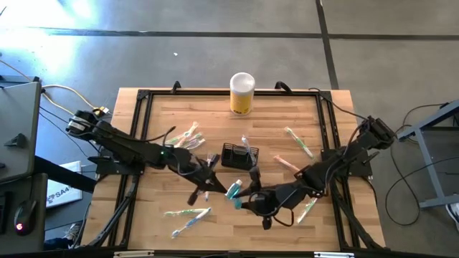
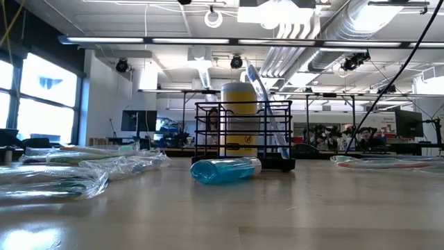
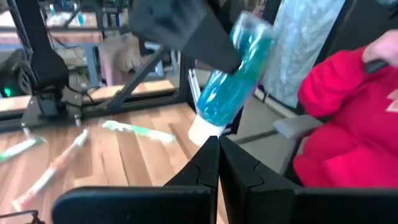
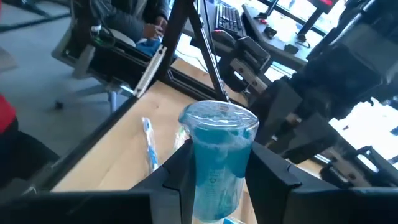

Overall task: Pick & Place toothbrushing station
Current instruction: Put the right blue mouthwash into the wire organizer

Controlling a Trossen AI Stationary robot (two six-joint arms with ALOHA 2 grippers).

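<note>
Right gripper (image 4: pixel 217 180) was clamped on a blue toothpaste tube (image 4: pixel 217 158), held near the table's (image 1: pixel 165 115) front-middle. Left gripper (image 3: pixel 219 163) sat fully closed w/ nothing in it, just beside the tube. Black wire-mesh caddy (image 1: pixel 239 155) stood upright mid-table, one wrapped toothbrush (image 1: pixel 246 145) inside, yellow canister (image 1: pixel 242 93) behind it.

The table (image 1: pixel 215 122) is pale wood in narrow glued strips, smooth with a soft sheen. The caddy (image 2: pixel 243 135) is thin black wire, matt. A tube (image 4: pixel 221 155) of blue gel has clear, glossy plastic walls and sits between the right gripper's (image 4: pixel 217 177) matt black plastic fingers. The toothbrushes (image 2: pixel 48 173) lie in crinkled, shiny clear wrappers. The yellow cylinder (image 1: pixel 242 97) looks like smooth plastic under a white lid. A person's red jacket (image 3: pixel 348 118) is soft, matt cloth.
</note>
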